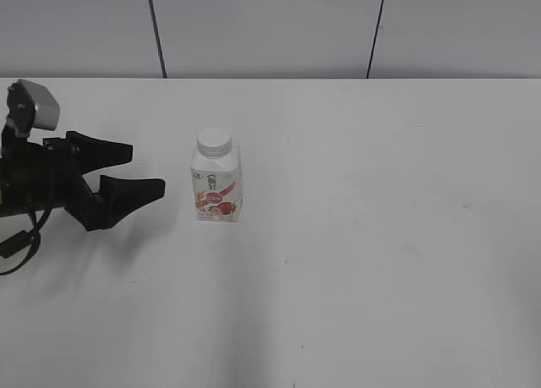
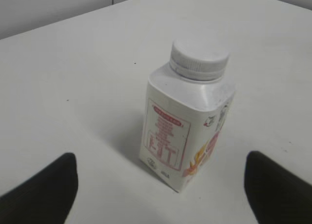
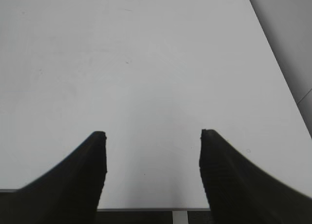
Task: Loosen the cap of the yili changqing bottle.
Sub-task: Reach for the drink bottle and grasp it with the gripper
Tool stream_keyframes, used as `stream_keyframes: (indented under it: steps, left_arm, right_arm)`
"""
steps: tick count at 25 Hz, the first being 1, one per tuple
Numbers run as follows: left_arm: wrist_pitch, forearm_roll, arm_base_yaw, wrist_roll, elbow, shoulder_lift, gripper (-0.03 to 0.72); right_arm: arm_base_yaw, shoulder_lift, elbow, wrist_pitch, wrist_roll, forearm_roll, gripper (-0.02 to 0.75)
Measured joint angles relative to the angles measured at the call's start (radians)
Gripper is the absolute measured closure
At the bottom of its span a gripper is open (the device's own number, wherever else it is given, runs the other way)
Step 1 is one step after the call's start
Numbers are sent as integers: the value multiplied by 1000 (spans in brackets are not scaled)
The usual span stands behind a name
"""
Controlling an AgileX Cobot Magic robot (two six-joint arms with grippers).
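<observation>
The yili changqing bottle (image 1: 217, 185) stands upright on the white table, left of centre. It is small, white and squarish, with a red-pink fruit label. Its round white ribbed cap (image 1: 214, 141) sits on the neck. My left gripper (image 1: 149, 169) is open and empty, at bottle height, a short way to the left of the bottle and apart from it. In the left wrist view the bottle (image 2: 187, 121) and cap (image 2: 200, 58) stand ahead, between the two open fingertips (image 2: 161, 173). My right gripper (image 3: 152, 136) is open and empty over bare table; it does not show in the exterior view.
The white table (image 1: 380, 236) has a grey panelled wall behind its far edge. In the right wrist view the table's near edge (image 3: 146, 208) lies just under the fingers and its right edge (image 3: 280, 63) runs along the right.
</observation>
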Motion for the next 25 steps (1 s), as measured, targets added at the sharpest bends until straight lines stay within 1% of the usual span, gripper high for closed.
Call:
stream_keyframes:
  steps: [2, 4, 8, 13, 19, 25]
  left_arm:
    - [-23, 36, -1, -14, -43, 50, 45]
    - [-43, 79, -1, -38, -94, 90, 36]
    - [-68, 193, -1, -88, -211, 176, 36]
    - [-130, 328, -16, -170, -357, 292, 62]
    - [-147, 383, -71, -217, -500, 384, 87]
    - [-148, 401, -110, -238, -597, 466, 98]
  right_arm:
    - [0, 0, 0, 0, 0, 0, 256]
    - [0, 0, 0, 0, 0, 0, 256]
    - [0, 0, 0, 0, 0, 0, 256]
    - [0, 0, 0, 0, 0, 0, 256]
    - [0, 0, 0, 0, 0, 0, 256]
    - [0, 0, 0, 0, 0, 0, 256]
